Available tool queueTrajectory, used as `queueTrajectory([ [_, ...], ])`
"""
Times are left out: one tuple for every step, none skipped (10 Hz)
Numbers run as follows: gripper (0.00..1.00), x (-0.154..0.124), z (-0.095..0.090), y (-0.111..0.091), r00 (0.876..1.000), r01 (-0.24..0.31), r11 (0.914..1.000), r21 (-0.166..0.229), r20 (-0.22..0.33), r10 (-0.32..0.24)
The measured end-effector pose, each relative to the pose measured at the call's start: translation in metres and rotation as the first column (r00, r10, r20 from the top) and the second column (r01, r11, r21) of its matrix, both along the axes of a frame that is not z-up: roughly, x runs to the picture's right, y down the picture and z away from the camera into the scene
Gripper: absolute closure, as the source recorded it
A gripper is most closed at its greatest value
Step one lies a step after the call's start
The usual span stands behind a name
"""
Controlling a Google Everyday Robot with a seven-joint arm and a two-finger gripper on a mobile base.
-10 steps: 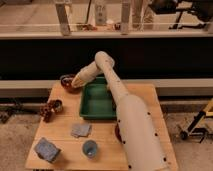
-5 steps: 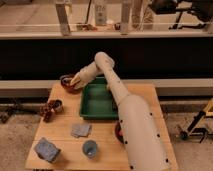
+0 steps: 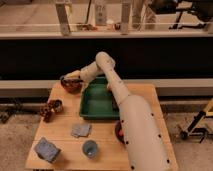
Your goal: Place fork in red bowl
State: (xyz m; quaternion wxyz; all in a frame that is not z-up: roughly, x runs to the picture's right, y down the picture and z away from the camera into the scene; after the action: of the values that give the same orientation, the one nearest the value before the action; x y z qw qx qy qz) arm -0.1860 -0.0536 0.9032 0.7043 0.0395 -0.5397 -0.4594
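The end effector (image 3: 68,80) hung directly over the red bowl (image 3: 71,86), which sat at the far left corner of the desk (image 3: 107,145), just left of the green tray (image 3: 98,102). It was spread open, and the fork could not be made out. Nearer than the tray lay a grey cloth (image 3: 80,130) and a small blue cup (image 3: 90,148).
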Motion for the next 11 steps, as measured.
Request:
queueTrajectory([
  [0.2,-0.0001,-0.002,-0.0025,1.0,0.003,1.0,0.006,0.012,-0.003],
  [0.2,-0.0016,-0.0048,-0.0049,1.0,0.008,0.9999,0.012,0.03,-0.008],
  [0.2,-0.0026,-0.0047,-0.005,0.999,0.01,0.9999,0.012,0.037,-0.01],
  [0.2,-0.0025,-0.0046,-0.0051,0.999,0.009,0.9999,0.012,0.037,-0.01],
  [0.2,-0.0012,-0.0043,-0.0054,0.999,0.008,0.9999,0.013,0.036,-0.008],
  [0.2,-0.0003,-0.0041,-0.0056,0.999,0.007,0.9999,0.013,0.035,-0.007],
  [0.2,-0.0003,-0.004,-0.0056,0.999,0.007,0.9999,0.013,0.034,-0.007],
  [0.2,-0.0006,-0.004,-0.0056,0.999,0.007,0.9999,0.013,0.035,-0.008],
  [0.2,-0.0009,-0.004,-0.0054,0.999,0.008,0.9999,0.013,0.035,-0.008],
  [0.2,-0.0013,-0.0041,-0.0053,0.999,0.008,0.9999,0.013,0.035,-0.008],
  [0.2,-0.0015,-0.0041,-0.0053,0.999,0.008,0.9999,0.013,0.035,-0.009],
])
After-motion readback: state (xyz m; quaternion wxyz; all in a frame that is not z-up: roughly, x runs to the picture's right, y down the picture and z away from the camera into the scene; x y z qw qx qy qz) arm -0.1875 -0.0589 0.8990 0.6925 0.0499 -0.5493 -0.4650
